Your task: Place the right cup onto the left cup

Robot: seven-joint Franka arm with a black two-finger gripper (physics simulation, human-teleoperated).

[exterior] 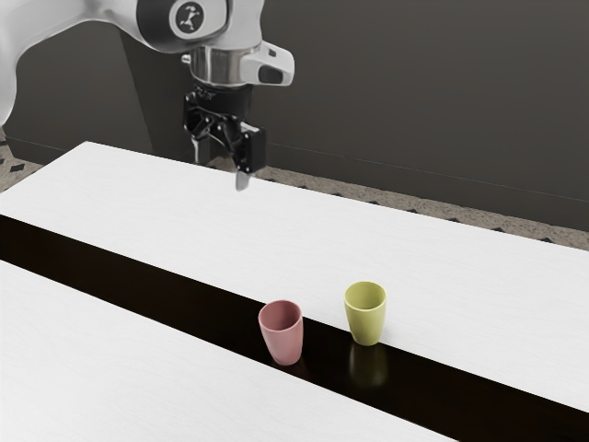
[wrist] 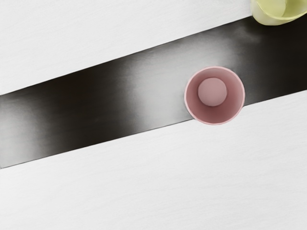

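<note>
We located the yellow cup upright, mouth upward, at the exterior view's right of the pink cup. Its foot rested on the glossy black band, close to one long edge, and its reflection appeared in that surface. The pink cup also stood upright on the band, near the opposite long edge. We recorded the two cups as separate units, near each other with a gap between them. In the wrist view we read the pink cup from above, with its round inner base visible and its rim overlapping the band's edge. The yellow cup lay partly outside that view's frame.

The band crossed the white tabletop diagonally in the exterior view. We had the black two-finger gripper raised above the tabletop, well apart from both cups, directed downward. Its fingers stood wide, with open space between the tips. We had the white arm entering from the exterior view's upper left. Beyond the table, we noted a patterned floor and a dark wall.
</note>
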